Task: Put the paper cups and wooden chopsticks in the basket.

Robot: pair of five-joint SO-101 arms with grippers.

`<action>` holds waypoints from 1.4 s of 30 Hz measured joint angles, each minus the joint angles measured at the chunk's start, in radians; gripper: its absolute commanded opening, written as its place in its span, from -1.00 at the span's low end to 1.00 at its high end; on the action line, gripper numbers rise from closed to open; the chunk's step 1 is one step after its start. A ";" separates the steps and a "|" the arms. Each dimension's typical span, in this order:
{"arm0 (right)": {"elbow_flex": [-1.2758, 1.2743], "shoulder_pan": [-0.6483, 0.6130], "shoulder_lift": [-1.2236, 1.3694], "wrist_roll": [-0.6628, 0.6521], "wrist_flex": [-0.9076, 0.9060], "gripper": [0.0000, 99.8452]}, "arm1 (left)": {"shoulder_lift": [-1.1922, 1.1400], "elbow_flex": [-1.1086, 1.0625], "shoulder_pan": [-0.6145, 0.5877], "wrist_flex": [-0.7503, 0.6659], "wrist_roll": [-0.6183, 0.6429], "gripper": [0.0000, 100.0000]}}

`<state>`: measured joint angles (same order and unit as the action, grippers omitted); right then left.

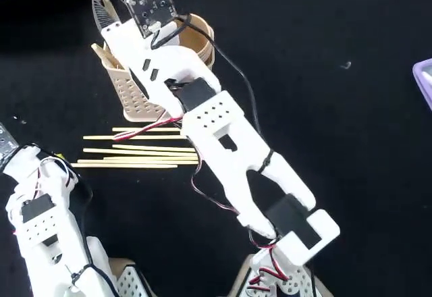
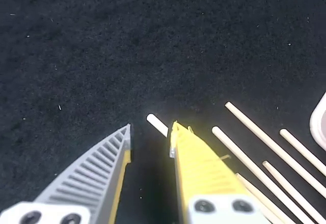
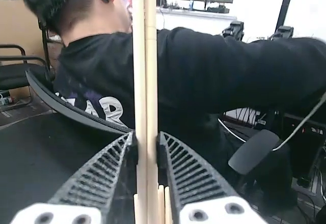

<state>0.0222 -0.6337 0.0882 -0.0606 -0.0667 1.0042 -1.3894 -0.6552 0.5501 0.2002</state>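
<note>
Wooden chopsticks point(image 3: 145, 56) held over the basket point(image 1: 135, 98)

My right tool point(image 3: 145, 135) pinches the sticks upright above the basket. I should centre their lower ends over its mouth, sink them in, then release gently. My left tool point(image 2: 151, 126) is spread, one end of the loose chopsticks point(image 1: 135, 152) between its jaws, on the desk point(image 1: 337, 142) a short way from the basket.

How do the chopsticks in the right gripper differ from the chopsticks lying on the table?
The held chopsticks are raised, clamped in the right gripper; the loose chopsticks lie flat on the table, not gripped. The held chopsticks press together; the loose chopsticks are spread side by side. Both are pale wooden sticks.
</note>
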 measured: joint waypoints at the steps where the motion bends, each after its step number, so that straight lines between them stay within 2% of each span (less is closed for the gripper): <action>1: 0.000 0.000 0.000 0.000 0.000 -0.98 | 0.000 0.000 0.000 0.000 0.000 -0.73; 12: -0.196 0.000 -0.006 0.000 0.000 -0.98 | 0.000 0.000 0.000 0.000 0.000 -0.73; 21: -0.387 0.000 -0.196 -0.002 0.006 -0.96 | 0.000 0.000 0.000 0.000 0.000 -0.73; 26: -0.437 0.000 -0.239 -0.002 0.006 -0.69 | 0.000 0.000 0.000 0.000 0.000 -0.73; 34: -0.440 0.000 -0.338 0.000 -0.002 -0.81 | 0.000 0.000 0.000 0.000 0.000 -0.73; 38: -0.440 0.000 -0.451 0.000 -0.120 -0.81 | 0.000 0.000 0.000 0.000 0.000 -0.73; 42: -0.479 -0.002 -0.609 0.000 -0.351 -0.81 | 0.000 0.000 0.000 0.000 0.000 -0.73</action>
<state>-0.4565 -0.6352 -0.5209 -0.0606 -0.4181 1.0042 -1.3894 -0.6552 0.5501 0.2002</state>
